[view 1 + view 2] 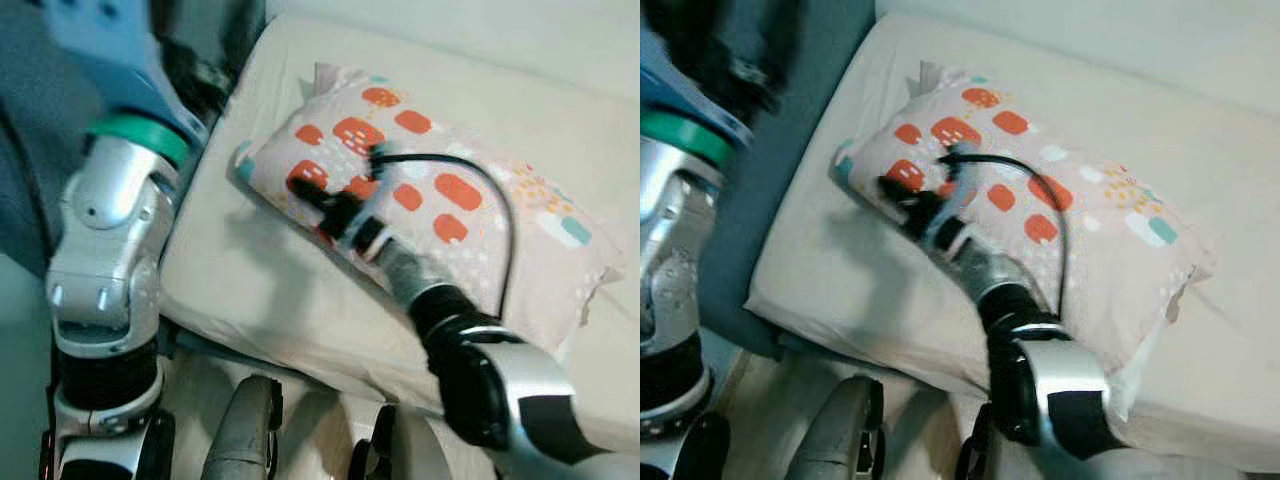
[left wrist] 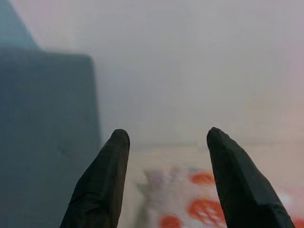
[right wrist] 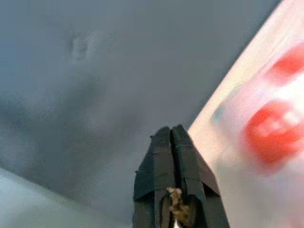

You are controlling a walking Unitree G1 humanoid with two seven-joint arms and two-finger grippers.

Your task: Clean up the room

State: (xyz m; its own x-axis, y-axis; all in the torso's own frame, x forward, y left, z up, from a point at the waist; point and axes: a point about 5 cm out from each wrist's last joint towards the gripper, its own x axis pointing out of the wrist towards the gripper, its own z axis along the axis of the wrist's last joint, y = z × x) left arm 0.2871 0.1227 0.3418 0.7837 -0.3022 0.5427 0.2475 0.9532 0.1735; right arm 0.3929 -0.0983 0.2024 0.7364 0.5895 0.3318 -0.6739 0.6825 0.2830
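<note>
Tidying the bed, pillow under our right arm.

On our left, the left gripper (image 2: 164,185) hangs raised beside the bed (image 1: 230,270), fingers spread and empty. Further right, the spotted pillow (image 1: 470,215) lies aslant on the mattress, and our right gripper (image 1: 305,190) sweeps quickly through the air over its near-left end, fingers pressed together with no cloth visibly between them. We judge the pillow soft, light and floppy; a corner or edge seam should give the surest pinch.
</note>
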